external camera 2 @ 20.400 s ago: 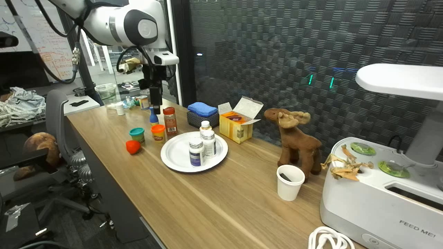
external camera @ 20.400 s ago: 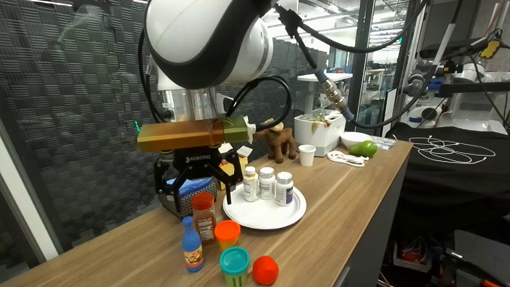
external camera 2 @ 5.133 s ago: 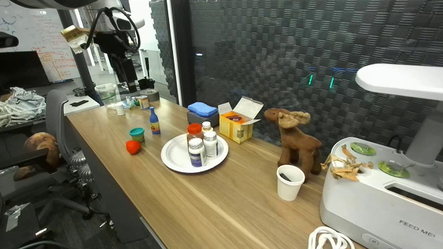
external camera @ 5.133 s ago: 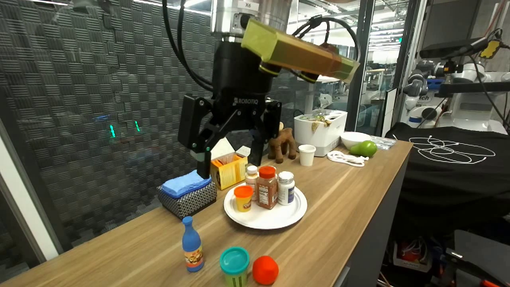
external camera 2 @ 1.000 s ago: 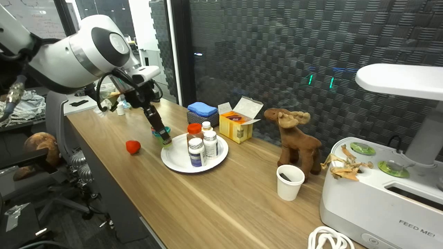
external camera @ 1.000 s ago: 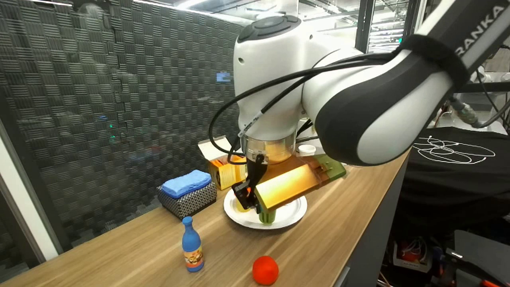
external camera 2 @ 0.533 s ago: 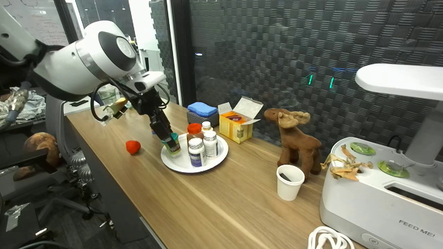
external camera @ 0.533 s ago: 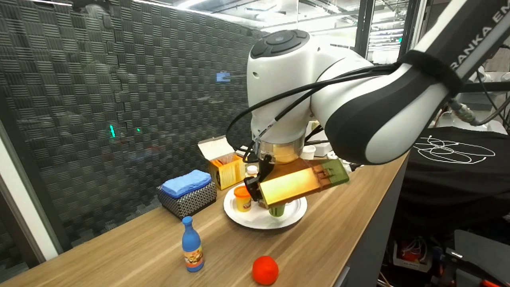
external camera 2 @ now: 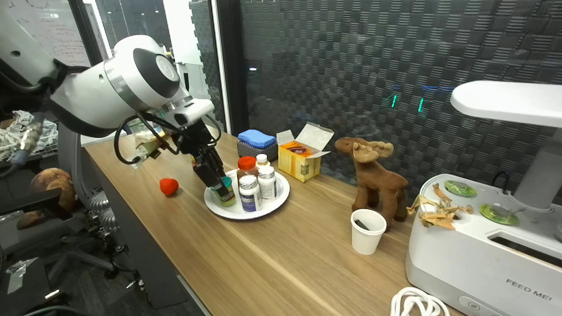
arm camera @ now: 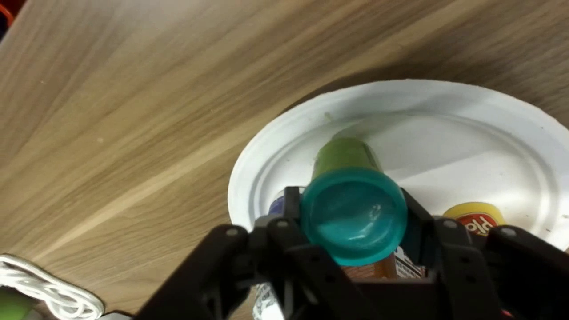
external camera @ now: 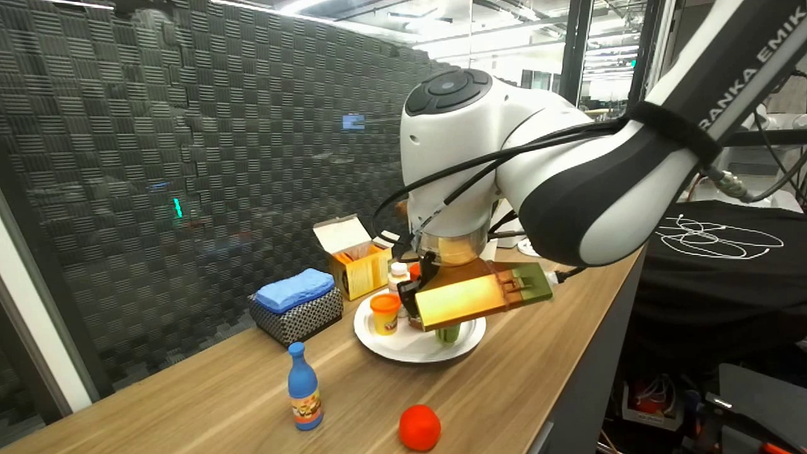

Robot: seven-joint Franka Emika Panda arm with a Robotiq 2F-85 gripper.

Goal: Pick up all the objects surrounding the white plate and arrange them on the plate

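Claw point(arm camera: 351, 208) part-spread, gripping teal-lidded tub point(arm camera: 354, 218); seat it flat on white plate point(arm camera: 449, 146) below claw, then release slowly, clear of white bottle point(external camera 2: 250, 194) beside claw

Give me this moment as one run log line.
gripper: closed on teal-lidded tub; position: over white plate, contact unclear; not on plate yet: blue bottle, red ball

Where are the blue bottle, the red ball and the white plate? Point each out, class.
Blue bottle point(external camera: 304, 383), in an exterior view: blue middle of its body.
Red ball point(external camera 2: 168, 186), in an exterior view: middle of its visible side.
White plate point(arm camera: 409, 94), in the wrist view: its rim.
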